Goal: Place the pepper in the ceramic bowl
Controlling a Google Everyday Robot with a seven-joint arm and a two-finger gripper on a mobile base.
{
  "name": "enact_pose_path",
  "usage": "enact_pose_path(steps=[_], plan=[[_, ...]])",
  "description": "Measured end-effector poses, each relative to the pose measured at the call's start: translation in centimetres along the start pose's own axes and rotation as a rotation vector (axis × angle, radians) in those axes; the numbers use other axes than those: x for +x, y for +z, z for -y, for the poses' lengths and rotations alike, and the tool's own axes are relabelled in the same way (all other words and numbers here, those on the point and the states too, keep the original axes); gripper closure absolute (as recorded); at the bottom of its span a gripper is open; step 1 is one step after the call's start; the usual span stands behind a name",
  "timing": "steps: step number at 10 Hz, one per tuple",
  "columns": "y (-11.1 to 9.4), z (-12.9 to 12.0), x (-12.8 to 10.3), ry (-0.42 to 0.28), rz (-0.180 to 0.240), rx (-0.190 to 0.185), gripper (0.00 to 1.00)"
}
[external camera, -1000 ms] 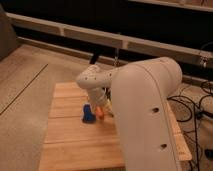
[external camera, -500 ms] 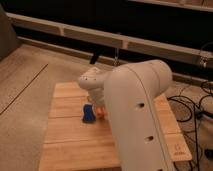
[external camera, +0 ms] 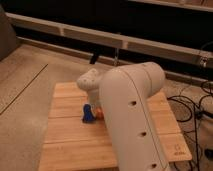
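The pepper (external camera: 99, 113) shows as a small orange-red sliver on the wooden table (external camera: 65, 135), right beside a blue blocky object (external camera: 88, 114). My gripper (external camera: 94, 104) hangs below the white wrist joint (external camera: 90, 80), directly above the pepper and the blue object, and is largely covered by my own arm (external camera: 132, 120). The green ceramic bowl is hidden, behind the arm or out of view.
My big white arm covers the table's middle and right side. A dark wall with a metal rail (external camera: 100, 37) runs behind the table. Cables (external camera: 192, 107) lie on the floor to the right. Speckled floor (external camera: 25, 85) lies to the left.
My arm has come down a little and covers about the same part of the table. The blue object and the pepper have stayed where they were.
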Motion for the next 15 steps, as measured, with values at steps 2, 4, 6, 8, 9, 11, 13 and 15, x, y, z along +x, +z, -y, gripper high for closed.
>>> enact_pose_path(steps=[2, 4, 6, 8, 9, 11, 13, 15], plan=[[0.3, -0.2, 0.1, -0.009, -0.007, 0.002, 0.53], [0.5, -0.4, 0.1, -0.017, -0.007, 0.003, 0.74], [0.1, -0.6, -0.2, -0.021, 0.005, -0.005, 0.92], [-1.6, -1.4, -1.1, -0.044, 0.052, -0.03, 0.96], [-2.9, -2.1, -1.6, -0.061, 0.083, -0.049, 0.96], [-7.3, -4.9, -2.2, -0.13, 0.165, -0.117, 0.96], [-10.8, -7.1, -2.3, -0.186, 0.231, -0.156, 0.96], [-14.5, -7.7, -2.4, -0.219, 0.313, -0.159, 0.96]])
